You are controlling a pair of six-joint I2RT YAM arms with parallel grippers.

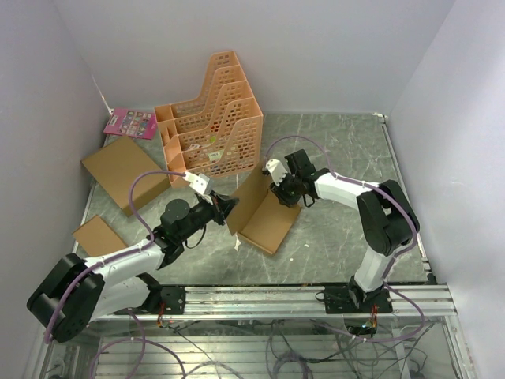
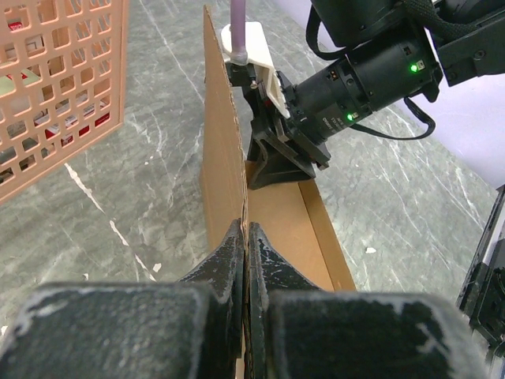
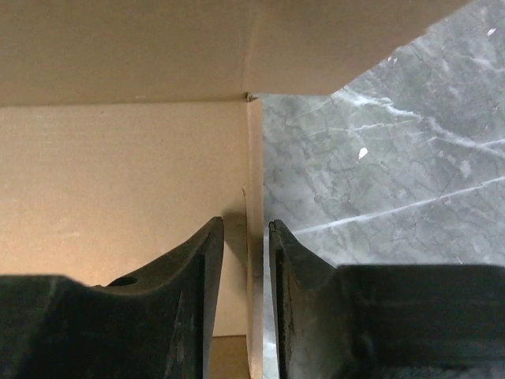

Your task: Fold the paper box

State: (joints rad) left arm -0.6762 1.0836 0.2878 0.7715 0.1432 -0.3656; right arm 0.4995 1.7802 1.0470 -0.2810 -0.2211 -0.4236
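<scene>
Between the pressed-together fingertips of the left gripper (image 2: pixel 246 237) stands the thin raw edge of an upright flap of the paper box (image 2: pixel 225 150), pinched there. Facing it, the right gripper (image 3: pixel 246 245) is slightly spread, straddling a low side wall without clamping it. The box is plain brown corrugated board, its shallow tray flat on the grey marbled counter (image 2: pixel 142 205). Open counter shows right of the right gripper. An orange lattice rack (image 2: pixel 55 87) stands near, beyond the left gripper.

The paper box (image 1: pixel 264 219) lies between left claw (image 1: pixel 230 204) and right claw (image 1: pixel 278 189).
</scene>
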